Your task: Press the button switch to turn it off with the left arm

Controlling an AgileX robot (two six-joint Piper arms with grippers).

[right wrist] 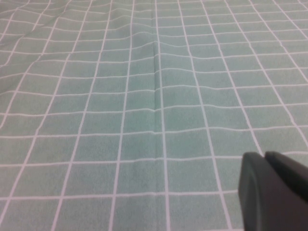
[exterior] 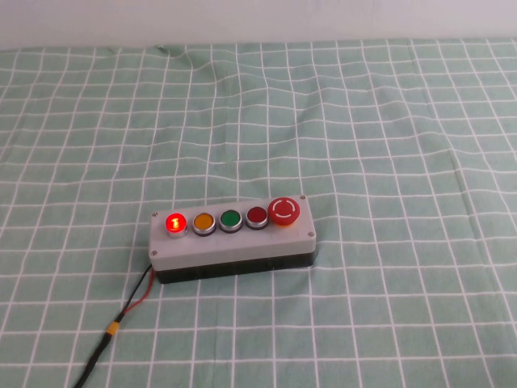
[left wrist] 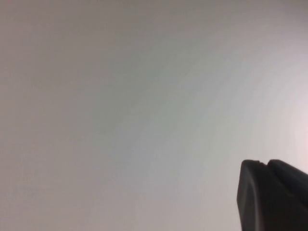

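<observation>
High view: a grey box with five round buttons in a row lies on the checked green cloth surface; the button switch, leftmost, glows red.

Left wrist view: left end effector, matte black, against blank grey; aperture cannot be told.

Right wrist view: right end effector above wrinkled cloth; aperture cannot be told.

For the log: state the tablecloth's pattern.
Green tablecloth with a white grid, clearest in the high view.
</observation>
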